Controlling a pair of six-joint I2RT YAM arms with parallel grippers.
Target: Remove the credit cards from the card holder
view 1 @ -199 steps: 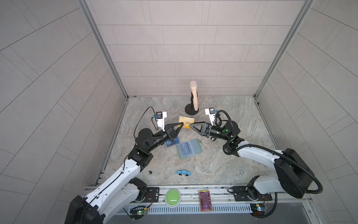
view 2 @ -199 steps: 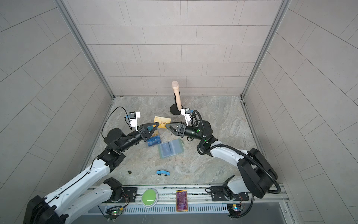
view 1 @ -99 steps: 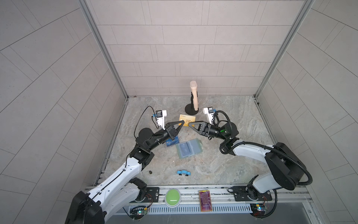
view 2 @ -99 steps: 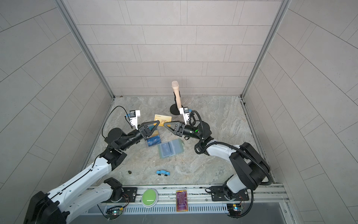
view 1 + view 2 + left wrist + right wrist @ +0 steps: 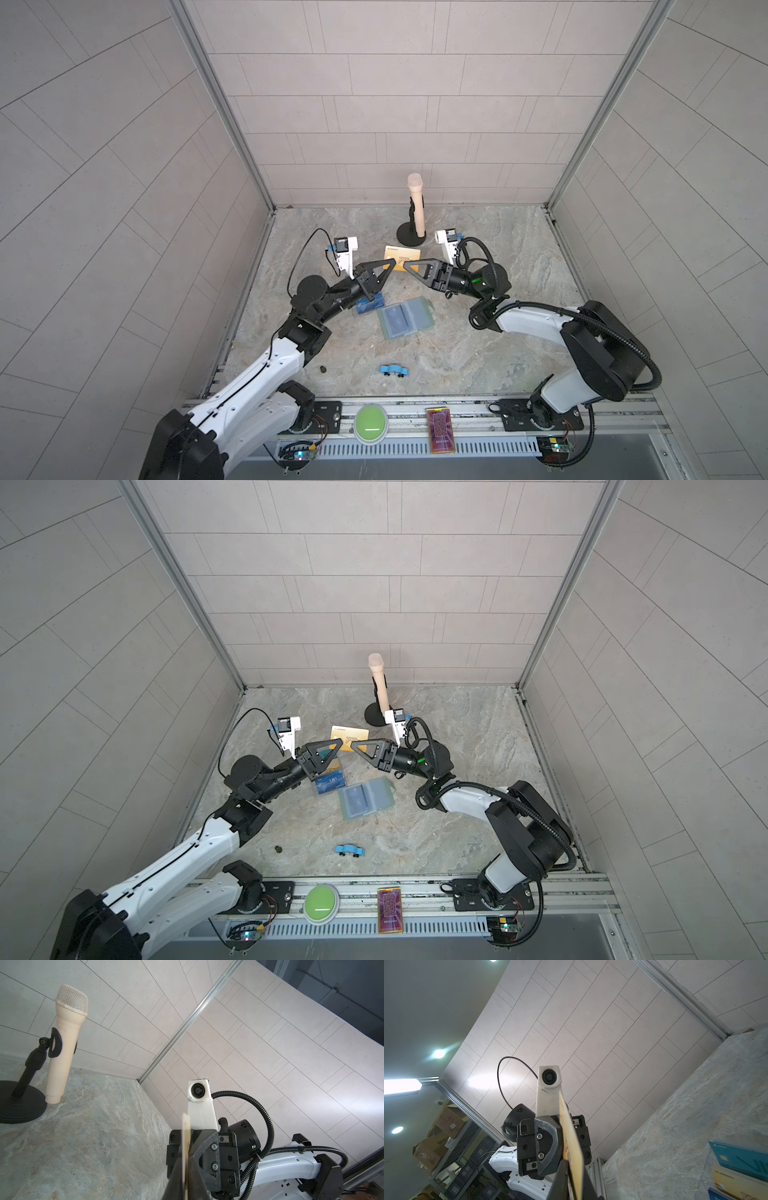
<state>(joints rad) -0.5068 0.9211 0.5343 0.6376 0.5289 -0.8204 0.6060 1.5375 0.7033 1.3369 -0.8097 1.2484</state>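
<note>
Meeting above the middle of the table (image 5: 498, 257) in both top views, my left gripper (image 5: 390, 264) and my right gripper (image 5: 409, 262) stand tip to tip at centre frame. The tan card (image 5: 405, 252) is raised between them with its printed face showing. The card holder (image 5: 405, 318) lies open and flat just below centre, well apart from both tips. A light blue card (image 5: 395, 319) shows through its left sleeve page. The clear acrylic stand (image 5: 368, 306) sits under my left gripper, to the left of the holder.

Left wrist view: the tan card (image 5: 185, 1136) appears edge-on at lower centre and runs down to the bottom edge, where my left jaws flank it. Whether they pinch it or have let go, I cannot tell.

Right wrist view: the tan card (image 5: 569, 1140) runs from centre frame to the bottom edge and into my right jaws, which are clenched on its near end.

Assessment: the card is light, thin and slick. It is stiff across its face but apt to bow or pivot if pinched at a corner. The best hold is flat pads on both faces, set in from a short edge. Any cards left in the sleeves will likely drag on the clear plastic, so I judge the holder needs pinning while each exposed edge is drawn out.
</note>
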